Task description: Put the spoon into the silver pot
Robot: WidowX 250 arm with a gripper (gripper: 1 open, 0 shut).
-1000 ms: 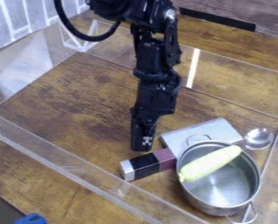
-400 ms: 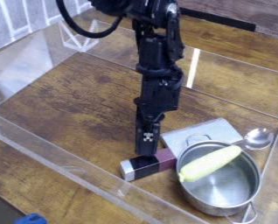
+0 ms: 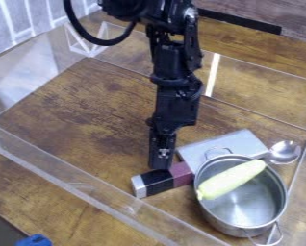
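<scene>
The small shiny spoon (image 3: 283,151) lies at the right, its bowl just past the far rim of the silver pot (image 3: 243,205). The pot stands at the lower right with a yellow-green corn-like object (image 3: 233,179) resting across its near-left rim. My black gripper (image 3: 159,159) hangs from the arm (image 3: 172,67) left of the pot, pointing down at the table, shut with nothing in it. It is well apart from the spoon.
A flat grey square slab (image 3: 220,148) lies behind the pot. A small block (image 3: 179,179), white at one end and dark maroon at the other, lies just below the gripper. Clear plastic walls (image 3: 65,163) fence the wooden table.
The gripper has shifted slightly right and lower toward the small block. Pot, spoon and corn have not moved.
</scene>
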